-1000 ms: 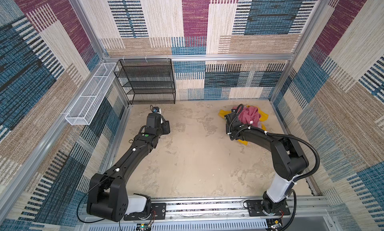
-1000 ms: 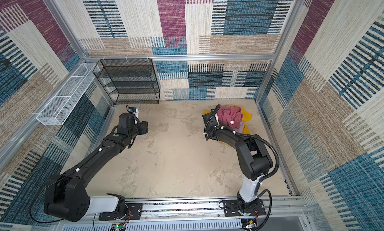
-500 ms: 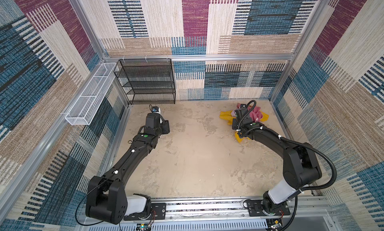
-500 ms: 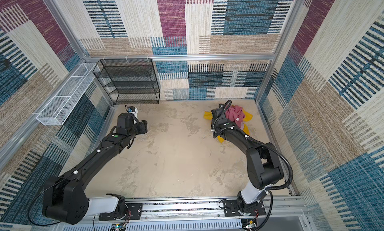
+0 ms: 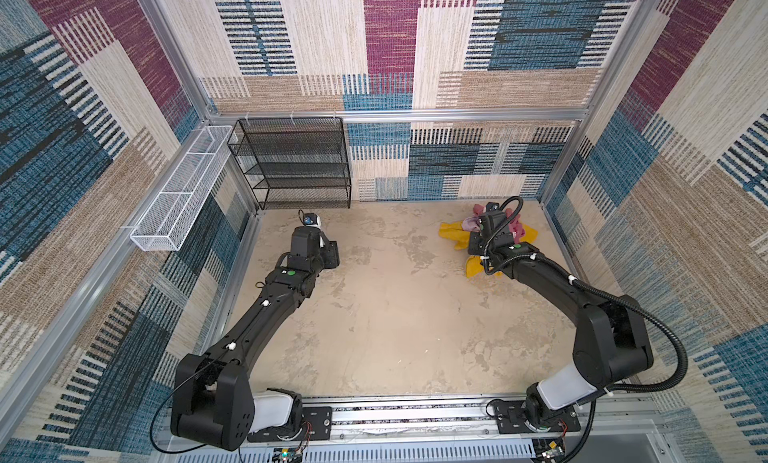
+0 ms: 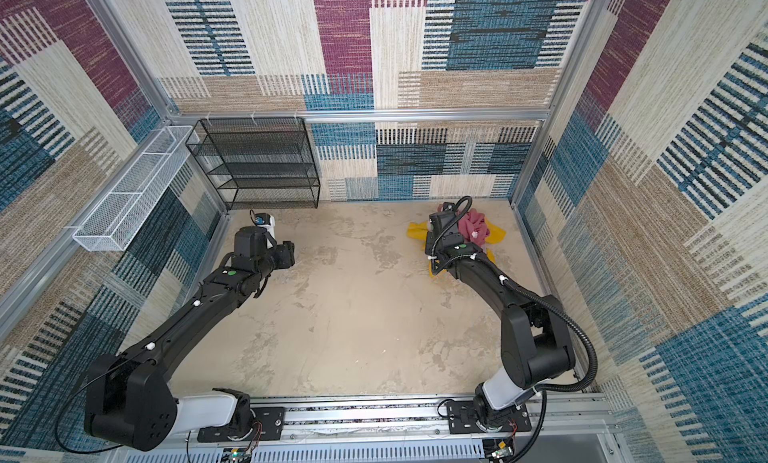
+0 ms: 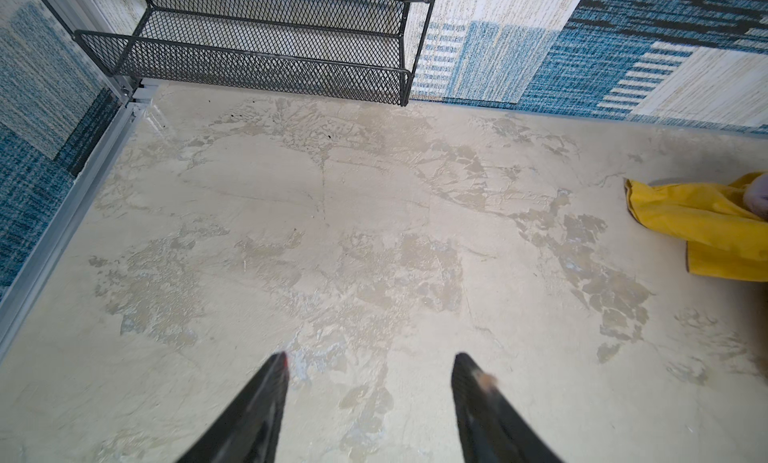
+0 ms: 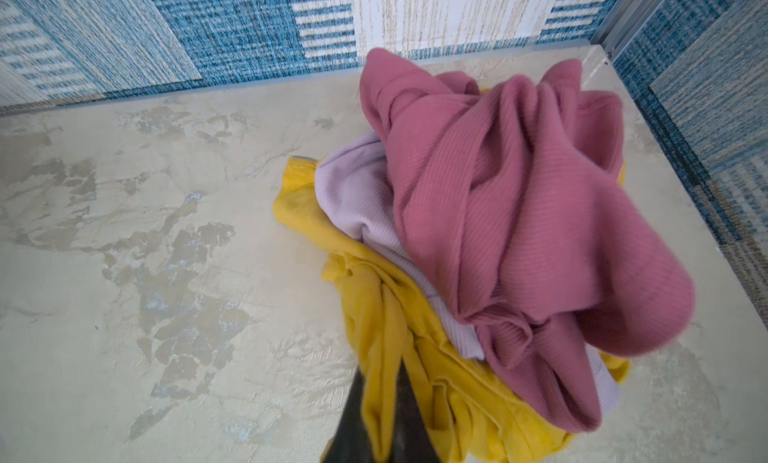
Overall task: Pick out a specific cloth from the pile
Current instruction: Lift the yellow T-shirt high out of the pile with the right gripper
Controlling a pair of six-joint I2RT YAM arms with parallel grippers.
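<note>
right pincer (image 8: 380,377): closed, pinching a fold of the cloth (image 8: 386,315). The grip showed only in my right wrist view. In both top views my own wrist housing covered the fingertips.
left pincer (image 7: 372,359): open, nothing between its 2 fingers, hanging over the bare table (image 7: 332,232), well apart from the pile (image 6: 473,226).
cloth: mustard yellow, in the far right corner of the table and at the bottom of the pile. A top view gave only the edges that stuck out from under my arm (image 5: 453,232). My right wrist view showed the fold running up between my fingers.
rose garment (image 8: 519,211): ribbed, bunched on top of the heap. It was plain in my right wrist view but only a small patch beside my wrist in a top view (image 6: 478,228).
lilac garment (image 8: 357,190): sandwiched between the rose garment and the cloth. It was clear in my right wrist view and barely a sliver in a top view (image 5: 471,223).
left wrist view: caught only 1 yellow corner of the cloth (image 7: 706,228) at the frame edge, lying flat on the table.
black mesh rack (image 5: 297,165): against the back wall on the left. My left wrist view showed just its lowest shelves (image 7: 266,61).
white wire basket (image 5: 178,199): hung on the left wall and showed in both top views, in neither wrist view.
</note>
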